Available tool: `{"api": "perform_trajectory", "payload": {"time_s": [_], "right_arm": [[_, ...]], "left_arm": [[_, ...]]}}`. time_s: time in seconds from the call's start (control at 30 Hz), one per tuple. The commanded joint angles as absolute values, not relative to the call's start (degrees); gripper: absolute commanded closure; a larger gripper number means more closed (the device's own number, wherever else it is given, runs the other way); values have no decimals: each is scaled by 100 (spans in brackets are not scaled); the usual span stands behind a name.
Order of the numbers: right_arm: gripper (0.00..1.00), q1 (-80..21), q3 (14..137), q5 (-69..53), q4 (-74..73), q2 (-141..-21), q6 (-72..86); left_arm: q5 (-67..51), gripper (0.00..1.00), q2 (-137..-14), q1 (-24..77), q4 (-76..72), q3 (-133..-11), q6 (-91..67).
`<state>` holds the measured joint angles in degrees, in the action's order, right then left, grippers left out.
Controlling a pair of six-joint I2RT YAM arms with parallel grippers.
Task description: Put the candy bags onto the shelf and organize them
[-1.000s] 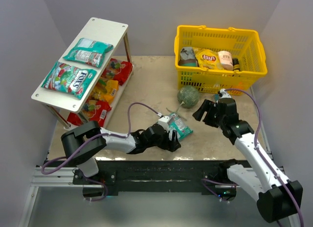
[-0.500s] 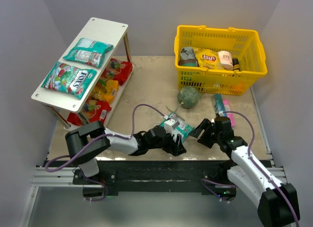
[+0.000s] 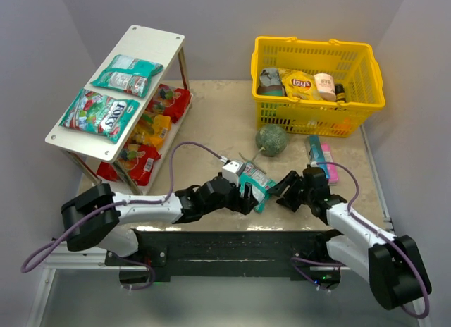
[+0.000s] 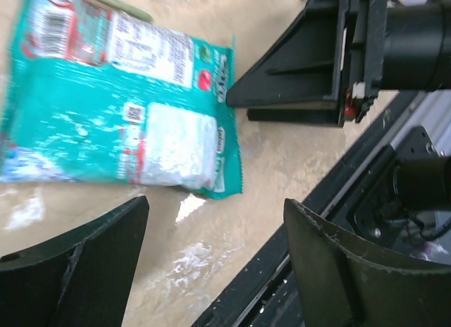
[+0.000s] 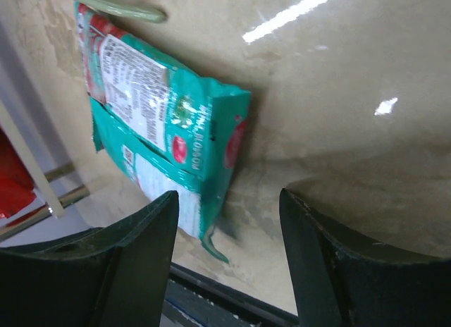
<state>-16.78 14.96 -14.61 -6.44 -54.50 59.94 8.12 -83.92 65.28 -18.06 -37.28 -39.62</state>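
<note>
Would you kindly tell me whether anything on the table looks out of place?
One teal candy bag lies askew on the table, away from the other bags on the shelf.

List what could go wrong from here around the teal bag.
1. Both open hands, left hand and right hand, crowd the flat teal plastic candy bag; they may collide.
2. The bag lies flat on the beige table, so fingers may slide it toward the near edge instead of pinching it.
</note>
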Motion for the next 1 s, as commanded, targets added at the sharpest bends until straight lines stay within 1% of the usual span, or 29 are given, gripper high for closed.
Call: {"api": "perform_trajectory", "payload": {"time_s": [0.0, 0.13, 0.3, 0.43, 0.5, 0.53, 0.6, 0.7, 0.73, 0.77, 0.8, 0.97], "right_arm": [[37, -1915, 1564, -1371, 200, -5897, 6301], [37, -2407, 1705, -1090, 403, -6318, 6495], [38, -2575, 1732, -853, 580, -6653, 6671], [54, -2584, 1452, -484, 624, -6610, 6987], [59, -2575, 1363, -370, 659, -6539, 7101], [63, -2584, 1293, -256, 650, -6513, 7119], [65, -2584, 1266, -141, 615, -6478, 7137], [75, -2584, 1283, -53, 607, -6504, 7076], [86, -2575, 1301, -53, 615, -6513, 7058], [92, -2584, 1318, -61, 607, -6504, 7058], [100, -2575, 1336, -53, 615, -6495, 7023], [100, -2575, 1476, -114, 370, -6136, 6804]], "left_arm": [[1784, 16, -7823, 6495, -1056, -4034, -3578], [2021, 14, -7463, 6469, -791, -4034, -3533], [2057, 12, -6919, 6355, -563, -3920, -3516], [2109, 11, -6557, 6276, -378, -3841, -3481], [2127, 11, -6356, 6232, -255, -3823, -3454], [2162, 10, -6285, 6214, -211, -3815, -3445], [2197, 10, -6109, 6170, -88, -3797, -3419], [2224, 9, -5915, 6091, -9, -3779, -3375], [2224, 9, -5880, 6082, -9, -3779, -3375], [2224, 9, -5819, 6047, 174, -3771, -3358], [2224, 9, -5801, 6038, 184, -3762, -3357], [2241, 9, -5713, 6003, 237, -3595, -3401]]}}
